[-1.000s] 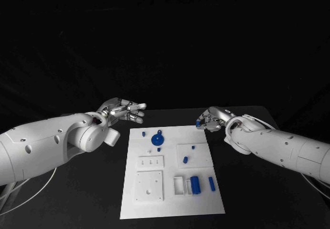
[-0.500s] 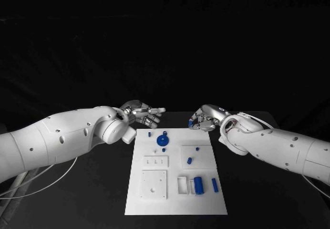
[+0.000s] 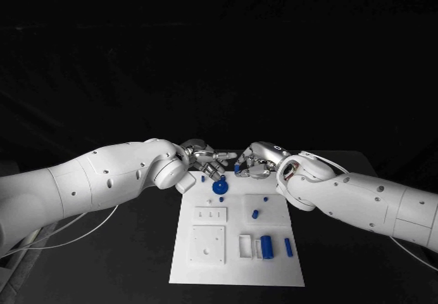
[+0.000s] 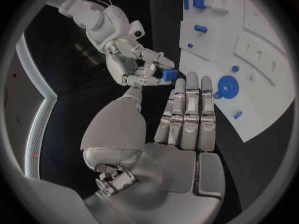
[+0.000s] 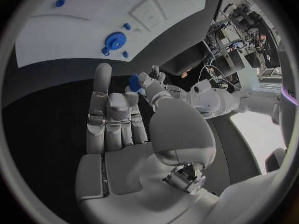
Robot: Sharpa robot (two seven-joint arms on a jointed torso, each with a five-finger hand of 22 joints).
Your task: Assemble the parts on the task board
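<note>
Task board (image 3: 206,266): white plate laid flat mid-table. Blue gear (image 3: 220,187) is seated near its far edge; blue cylinder (image 3: 266,245) lies near its near right corner. Right hand (image 3: 253,162): a small blue part (image 4: 169,74) is pinched in its fingertips beyond the board's far edge. Left hand (image 3: 204,159): fingers extended, nothing held, close by the right hand.
</note>
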